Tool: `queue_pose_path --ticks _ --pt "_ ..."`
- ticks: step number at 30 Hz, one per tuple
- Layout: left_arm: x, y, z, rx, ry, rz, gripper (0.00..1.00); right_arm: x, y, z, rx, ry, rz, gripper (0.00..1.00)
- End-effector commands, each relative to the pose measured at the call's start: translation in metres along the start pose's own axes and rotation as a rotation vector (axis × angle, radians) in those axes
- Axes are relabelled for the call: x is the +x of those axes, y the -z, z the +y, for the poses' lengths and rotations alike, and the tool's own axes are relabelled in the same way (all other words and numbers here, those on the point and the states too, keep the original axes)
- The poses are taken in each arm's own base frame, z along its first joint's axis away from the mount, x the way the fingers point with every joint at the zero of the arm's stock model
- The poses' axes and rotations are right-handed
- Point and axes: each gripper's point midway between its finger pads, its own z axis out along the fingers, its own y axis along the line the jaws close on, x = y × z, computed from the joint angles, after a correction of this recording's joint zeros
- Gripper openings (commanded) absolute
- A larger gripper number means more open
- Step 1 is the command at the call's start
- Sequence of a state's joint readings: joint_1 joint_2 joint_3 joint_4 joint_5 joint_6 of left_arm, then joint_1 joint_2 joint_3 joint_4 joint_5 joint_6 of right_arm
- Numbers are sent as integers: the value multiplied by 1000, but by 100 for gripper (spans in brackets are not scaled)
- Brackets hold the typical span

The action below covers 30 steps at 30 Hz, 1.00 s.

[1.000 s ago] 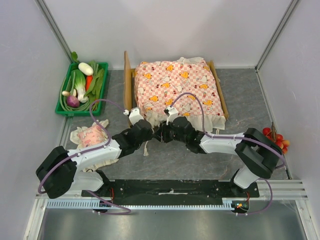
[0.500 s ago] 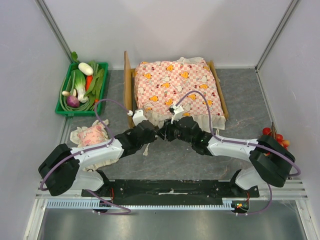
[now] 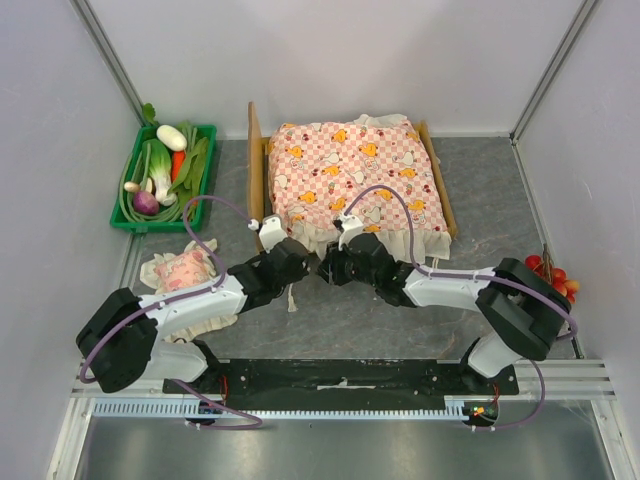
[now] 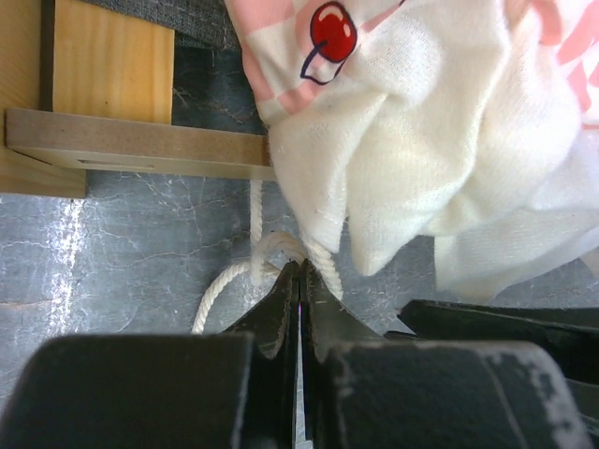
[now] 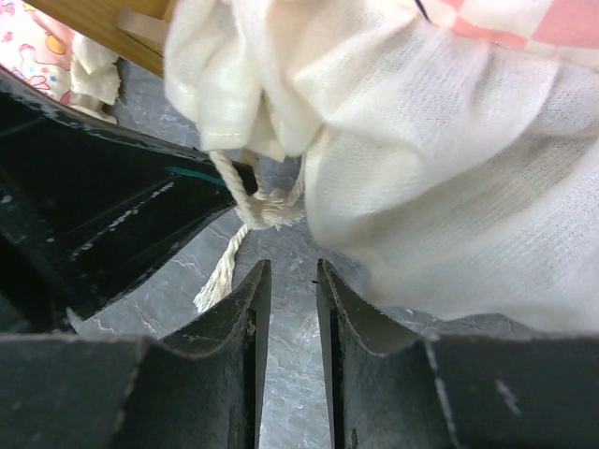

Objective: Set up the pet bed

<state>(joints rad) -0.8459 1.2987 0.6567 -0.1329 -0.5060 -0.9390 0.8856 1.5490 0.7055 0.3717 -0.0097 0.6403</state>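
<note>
The pet bed [image 3: 254, 160], a light-wood frame with its headboard on the left, stands at the back centre under the pink-checked mattress [image 3: 350, 175]. The mattress's cream frill [image 4: 421, 140] hangs over the bed's near rail [image 4: 140, 150]. A white knotted cord [image 4: 257, 215] hangs from the frill. My left gripper [image 4: 299, 271] is shut with its tips on this cord; it also shows in the top view [image 3: 300, 258]. My right gripper [image 5: 292, 271] is slightly open and empty just below the knot [image 5: 267, 208]; the top view shows it beside the left one [image 3: 328, 266]. The pink frilled pillow [image 3: 185, 270] lies behind and partly under the left arm.
A green tray [image 3: 118, 205] of vegetables stands at the back left. Red fruits [image 3: 555, 278] lie at the right wall. Grey walls close in on both sides and the back. A cream cloth [image 3: 215, 315] lies under the left arm.
Both grippers stay at the mattress's near-left corner. The right arm's elbow has swung back left and the left gripper has barely moved.
</note>
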Motion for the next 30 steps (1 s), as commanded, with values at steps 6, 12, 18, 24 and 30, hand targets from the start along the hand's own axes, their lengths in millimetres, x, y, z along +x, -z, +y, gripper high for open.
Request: queue_pose_path --ticks 6,12,18,24,30 --pt "-28 1 -16 16 70 -81 2 -22 -27 6 -47 -39 -56 40" --pt "-29 0 -16 16 68 -77 2 -28 -34 14 -112 -3 -82 45" --pt "-28 -2 -16 16 63 -68 2 -21 -42 13 -138 61 -48 46" --pt "-28 -3 -16 17 65 -60 2 -17 -47 21 -212 66 -28 46" --pt "-27 -4 -17 21 68 -55 2 -19 -48 30 -269 91 -44 46"
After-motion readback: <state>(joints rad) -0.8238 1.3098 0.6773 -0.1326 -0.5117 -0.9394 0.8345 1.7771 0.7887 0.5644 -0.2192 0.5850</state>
